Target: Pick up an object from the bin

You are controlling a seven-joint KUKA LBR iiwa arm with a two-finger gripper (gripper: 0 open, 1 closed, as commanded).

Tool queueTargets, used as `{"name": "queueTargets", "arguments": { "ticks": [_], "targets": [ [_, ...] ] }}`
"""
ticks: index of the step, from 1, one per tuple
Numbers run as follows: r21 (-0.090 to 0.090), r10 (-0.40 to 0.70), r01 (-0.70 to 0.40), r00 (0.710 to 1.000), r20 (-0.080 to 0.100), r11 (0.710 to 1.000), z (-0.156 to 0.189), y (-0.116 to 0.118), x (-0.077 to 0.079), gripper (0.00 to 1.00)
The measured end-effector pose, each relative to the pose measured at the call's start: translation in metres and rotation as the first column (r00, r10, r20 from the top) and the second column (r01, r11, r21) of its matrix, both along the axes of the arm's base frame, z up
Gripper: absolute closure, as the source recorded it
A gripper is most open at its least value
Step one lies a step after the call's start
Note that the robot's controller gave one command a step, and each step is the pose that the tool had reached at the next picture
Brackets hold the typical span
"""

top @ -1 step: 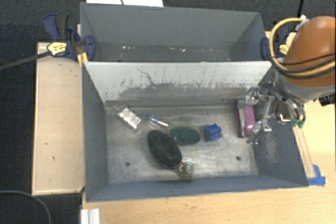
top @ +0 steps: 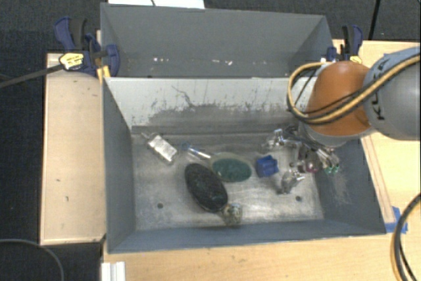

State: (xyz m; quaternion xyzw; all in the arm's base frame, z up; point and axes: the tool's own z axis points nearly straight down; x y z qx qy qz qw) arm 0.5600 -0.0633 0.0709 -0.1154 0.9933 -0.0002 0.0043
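One small blue block (top: 266, 166) just right of the middle of the bin (top: 348, 194); my gripper (top: 289, 179), grip unreadable, could knock it aside

Grey arm (top: 402, 97), orange wrist cover (top: 339, 97), black-yellow cables (top: 314, 116); hand (top: 290, 181) probably bare metal.

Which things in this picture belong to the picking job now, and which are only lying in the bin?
Belonging to the job:
- gripper, low over the bin floor's right part
- grey metal bin
- small blue block, the thing nearest the gripper

Only lying about, further left:
- dark green oval disc
- black oval lump
- small silvery piece
- small grey bit
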Motion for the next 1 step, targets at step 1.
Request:
{"name": "queueTargets", "arguments": {
  "ticks": [1],
  "targets": [
    [-0.003, 0.396, -0.396, 0.918, 0.000, 0.918, 0.0025, 0.0373, -0.0014, 0.00]
  ]
}}
